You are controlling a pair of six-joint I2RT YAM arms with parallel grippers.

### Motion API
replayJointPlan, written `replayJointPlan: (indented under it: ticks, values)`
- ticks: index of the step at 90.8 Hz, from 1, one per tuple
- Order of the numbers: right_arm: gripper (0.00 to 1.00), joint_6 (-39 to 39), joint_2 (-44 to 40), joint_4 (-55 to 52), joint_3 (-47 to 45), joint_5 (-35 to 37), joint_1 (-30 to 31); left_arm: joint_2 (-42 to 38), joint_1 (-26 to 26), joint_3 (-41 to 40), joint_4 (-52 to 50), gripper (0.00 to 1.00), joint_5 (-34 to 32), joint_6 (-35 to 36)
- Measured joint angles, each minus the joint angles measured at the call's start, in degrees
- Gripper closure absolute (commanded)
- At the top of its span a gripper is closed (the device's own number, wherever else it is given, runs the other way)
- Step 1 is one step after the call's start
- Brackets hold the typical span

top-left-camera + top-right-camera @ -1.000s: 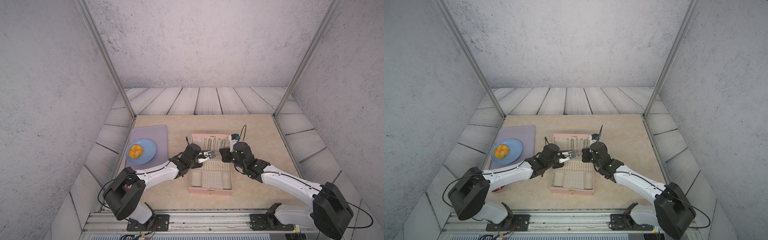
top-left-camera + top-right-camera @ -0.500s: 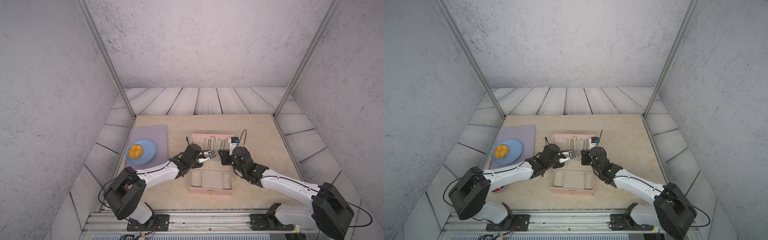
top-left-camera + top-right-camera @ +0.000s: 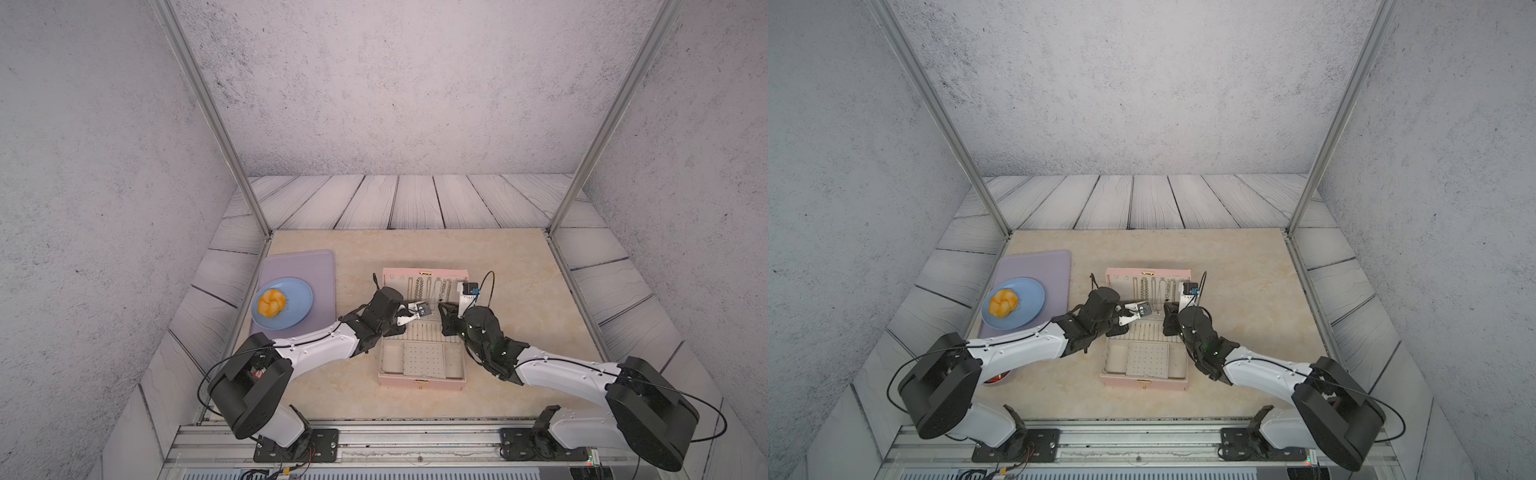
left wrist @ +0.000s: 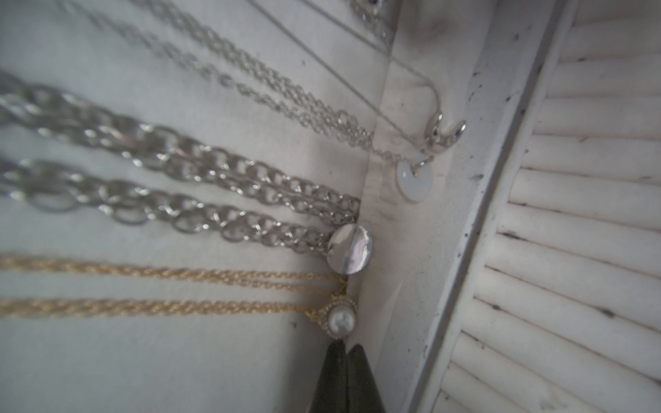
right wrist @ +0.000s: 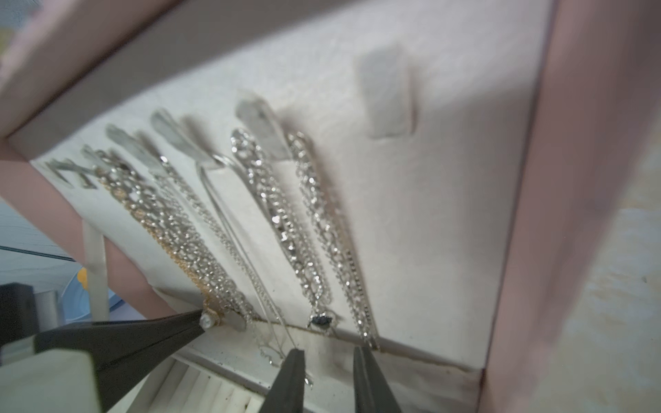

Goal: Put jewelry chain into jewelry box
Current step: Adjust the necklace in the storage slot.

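While the jewelry chain [image 5: 331, 243] hangs just past its tips, the right end effector [image 5: 328, 361] stands released.

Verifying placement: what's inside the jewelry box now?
In the jewelry box lid: several silver chains and one gold chain with a pearl pendant, side by side. Base: ring rolls, perforated panel. Arms hide part of the ring rolls.

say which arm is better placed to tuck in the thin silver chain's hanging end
Right, probably: the right end effector is open, tips beside the lower end of the thin silver chain; the left end effector is shut at the pearl pendant.
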Motion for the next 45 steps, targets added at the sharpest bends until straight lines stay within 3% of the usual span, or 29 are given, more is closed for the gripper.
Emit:
replayJointPlan:
  ticks: [45]
  values:
    - [0.76,0.1,4.2,1.5,2.3,2.3,0.3,0.0,0.0,0.0,0.0,1.00,-0.3,0.0]
